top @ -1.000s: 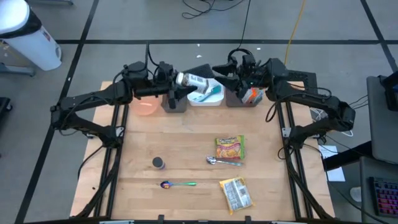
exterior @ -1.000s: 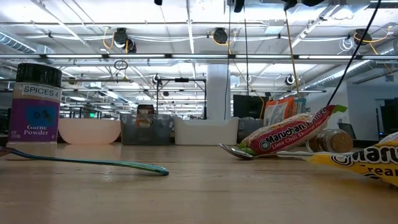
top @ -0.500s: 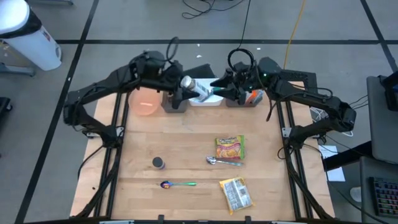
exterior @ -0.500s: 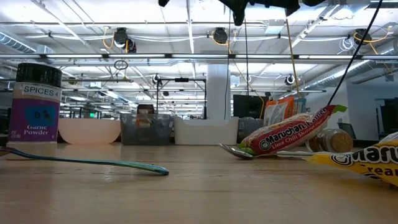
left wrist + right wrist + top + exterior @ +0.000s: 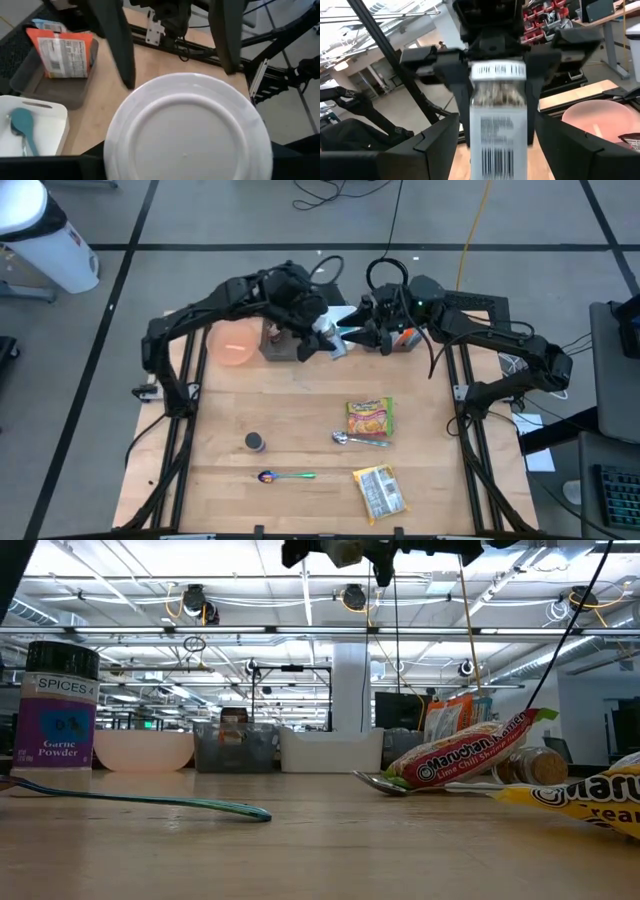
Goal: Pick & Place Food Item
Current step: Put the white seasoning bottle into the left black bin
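Left end effector (image 5: 322, 340): my fingers clamp a spice jar (image 5: 327, 335) above the white tray (image 5: 352, 332).
Right end effector (image 5: 345, 332): spread, facing the jar.
Right wrist view: jar's barcode label.
Left wrist view: its white lid.
Tabletop (image 5: 300, 420): ramen packet (image 5: 369, 418) lies apart.

Both arms are raised over the table's far edge, the left gripper (image 5: 322, 335) clamped, the right gripper (image 5: 352, 333) spread facing it.

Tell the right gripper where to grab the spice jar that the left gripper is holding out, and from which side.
Grip the spice jar on its labelled body just below the left gripper, coming head-on. The jar's labelled side faces the right gripper, whose open fingers flank it, so the cylinder's bare sides lie exposed.
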`<state>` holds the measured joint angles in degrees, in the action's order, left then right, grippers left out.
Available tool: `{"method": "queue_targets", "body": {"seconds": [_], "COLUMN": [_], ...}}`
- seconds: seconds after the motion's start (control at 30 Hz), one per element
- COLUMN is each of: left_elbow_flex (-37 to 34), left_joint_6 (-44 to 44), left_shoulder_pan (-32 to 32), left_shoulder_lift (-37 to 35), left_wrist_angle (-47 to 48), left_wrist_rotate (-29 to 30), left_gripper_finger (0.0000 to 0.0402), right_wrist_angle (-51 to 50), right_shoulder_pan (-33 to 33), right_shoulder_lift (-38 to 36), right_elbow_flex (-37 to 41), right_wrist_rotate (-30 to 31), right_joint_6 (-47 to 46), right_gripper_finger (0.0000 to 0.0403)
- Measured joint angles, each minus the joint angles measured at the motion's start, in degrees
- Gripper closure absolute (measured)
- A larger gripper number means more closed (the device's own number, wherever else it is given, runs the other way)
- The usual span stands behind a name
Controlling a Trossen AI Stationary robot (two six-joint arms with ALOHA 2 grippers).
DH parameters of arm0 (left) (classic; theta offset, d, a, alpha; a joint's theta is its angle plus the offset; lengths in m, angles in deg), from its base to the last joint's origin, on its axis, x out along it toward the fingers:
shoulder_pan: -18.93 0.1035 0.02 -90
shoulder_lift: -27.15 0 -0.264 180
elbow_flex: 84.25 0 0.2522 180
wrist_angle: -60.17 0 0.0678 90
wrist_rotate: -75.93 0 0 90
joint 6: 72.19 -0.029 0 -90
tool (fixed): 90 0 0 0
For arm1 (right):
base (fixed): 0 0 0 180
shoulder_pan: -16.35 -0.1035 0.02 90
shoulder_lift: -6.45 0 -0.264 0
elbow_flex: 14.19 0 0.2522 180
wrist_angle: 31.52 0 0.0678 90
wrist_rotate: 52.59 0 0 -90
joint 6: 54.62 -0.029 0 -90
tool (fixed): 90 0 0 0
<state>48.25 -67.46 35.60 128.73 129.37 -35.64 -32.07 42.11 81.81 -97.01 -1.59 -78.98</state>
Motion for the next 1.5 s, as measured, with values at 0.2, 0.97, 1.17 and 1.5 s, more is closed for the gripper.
{"method": "queue_targets", "body": {"seconds": [0.2, 0.97, 1.17, 1.5], "left_elbow_flex": [2.80, 3.12, 3.12, 3.12], "left_joint_6": [0.10, 1.81, 1.74, 1.57], "left_shoulder_pan": [-0.21, -0.23, -0.23, -0.25], "left_shoulder_lift": [3.05, 3.03, 3.03, 3.06], "left_wrist_angle": [1.13, 3.18, 3.22, 3.21], "left_wrist_rotate": [-0.82, 2.20, 2.15, 2.13], "left_gripper_finger": [0.0195, 0.0195, 0.0195, 0.0195], "right_wrist_angle": [-2.18, -1.03, -1.02, -1.03], "right_shoulder_pan": [-0.39, -2.99, -2.99, -2.99], "right_shoulder_lift": [0.66, 2.99, 2.99, 2.99], "right_elbow_flex": [0.00, 0.02, 0.02, 0.02], "right_wrist_rotate": [1.70, 5.92, 5.82, 5.88], "right_joint_6": [1.50, 4.15, 4.20, 4.17], "right_gripper_finger": [0.0152, 0.0182, 0.0214, 0.0214]}}
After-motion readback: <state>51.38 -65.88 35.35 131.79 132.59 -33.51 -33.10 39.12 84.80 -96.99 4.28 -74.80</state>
